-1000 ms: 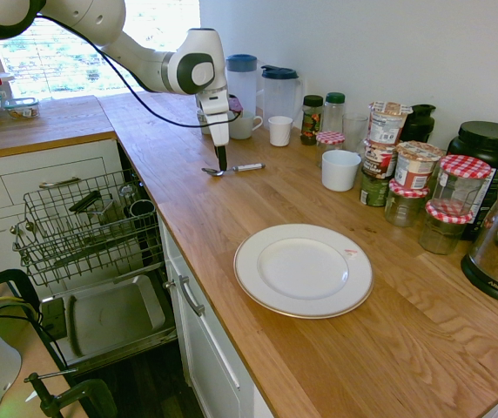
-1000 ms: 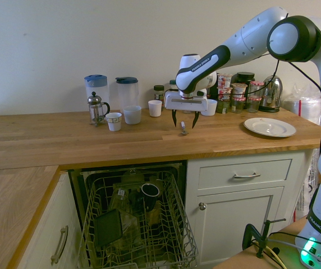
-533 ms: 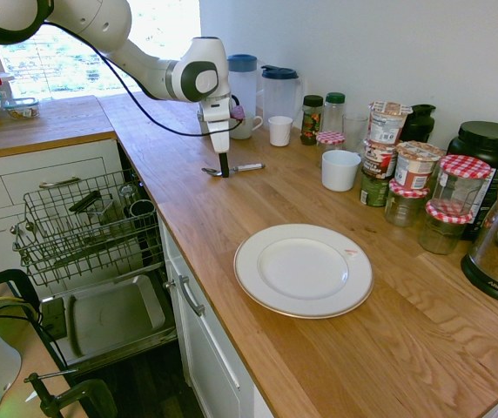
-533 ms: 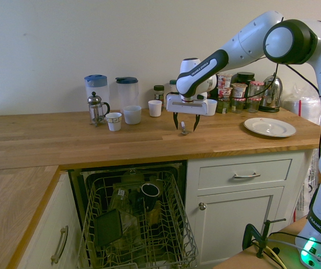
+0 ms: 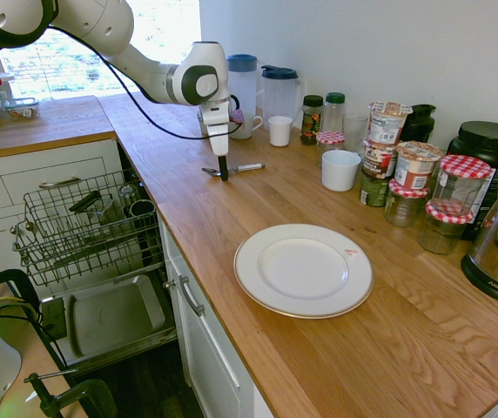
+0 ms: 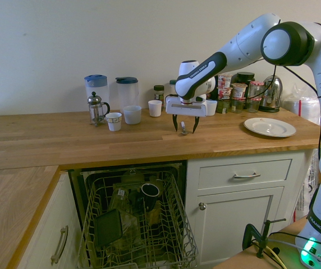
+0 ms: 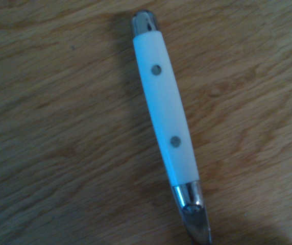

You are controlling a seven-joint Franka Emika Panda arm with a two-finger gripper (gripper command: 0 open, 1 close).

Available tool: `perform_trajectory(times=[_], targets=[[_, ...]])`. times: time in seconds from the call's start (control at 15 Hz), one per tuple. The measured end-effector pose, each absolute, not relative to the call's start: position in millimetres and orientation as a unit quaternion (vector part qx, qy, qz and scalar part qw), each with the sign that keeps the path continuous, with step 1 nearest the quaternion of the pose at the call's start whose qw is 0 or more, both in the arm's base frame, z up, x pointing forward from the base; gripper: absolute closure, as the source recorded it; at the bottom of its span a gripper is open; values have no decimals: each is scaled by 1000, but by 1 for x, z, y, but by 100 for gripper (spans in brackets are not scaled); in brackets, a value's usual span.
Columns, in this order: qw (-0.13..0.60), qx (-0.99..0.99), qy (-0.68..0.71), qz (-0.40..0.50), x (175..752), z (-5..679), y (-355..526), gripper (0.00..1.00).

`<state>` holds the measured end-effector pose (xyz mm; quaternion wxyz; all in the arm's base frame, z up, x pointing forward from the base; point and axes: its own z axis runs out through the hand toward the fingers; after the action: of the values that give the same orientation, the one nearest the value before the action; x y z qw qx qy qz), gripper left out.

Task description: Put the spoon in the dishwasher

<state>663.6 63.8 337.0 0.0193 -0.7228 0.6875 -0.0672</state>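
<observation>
The spoon lies flat on the wooden counter, its silver bowl toward the counter's edge and its whitish handle toward the wall. My gripper points straight down over its middle, open, with one finger on each side of the spoon and the tips close to the wood. The wrist view shows the white handle with two rivets, lying free on the wood. The dishwasher stands open below the counter, its wire rack pulled out with a dark cup and other items in it.
A white plate sits further along the counter. Jars, a white mug, two pitchers and small cups line the wall behind the spoon. A French press stands nearby. White drawers flank the dishwasher.
The gripper has come down over the spoon, still open, until its fingers straddle it. The spoon has not moved.
</observation>
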Motion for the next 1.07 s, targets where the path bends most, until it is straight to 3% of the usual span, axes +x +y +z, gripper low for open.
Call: perform_trajectory(times=[1.07], targets=[[18, -717, 693, -74, 666, 336, 55, 100]])
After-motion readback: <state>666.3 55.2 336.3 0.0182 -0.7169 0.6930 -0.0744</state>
